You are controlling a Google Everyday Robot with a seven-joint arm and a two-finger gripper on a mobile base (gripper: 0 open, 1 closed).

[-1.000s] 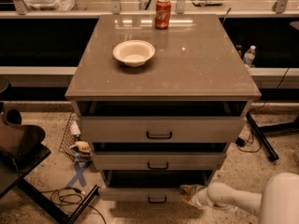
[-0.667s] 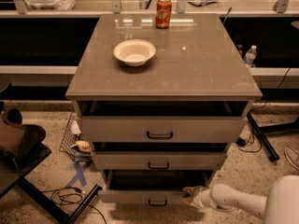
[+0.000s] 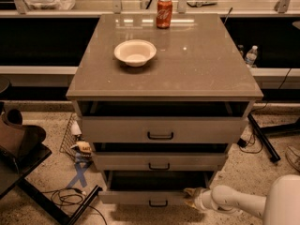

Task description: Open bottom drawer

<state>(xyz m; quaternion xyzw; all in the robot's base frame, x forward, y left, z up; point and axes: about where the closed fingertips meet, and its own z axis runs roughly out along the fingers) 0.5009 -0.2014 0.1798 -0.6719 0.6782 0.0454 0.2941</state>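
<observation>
bottom drawer (image 3: 136, 197) lowest in the desk (image 3: 197, 64), front already standing a little out.
end effector (image 3: 191, 197) low at its right top edge, grip state i could not tell; a straight, level outward pull looked wisest.

Smooth gripper (image 3: 189, 197) beside matt bottom drawer (image 3: 136, 198)

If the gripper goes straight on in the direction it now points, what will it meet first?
Probably the right end of the bottom drawer front; the gripper, low right, points left at it. Depth is unclear.
</observation>
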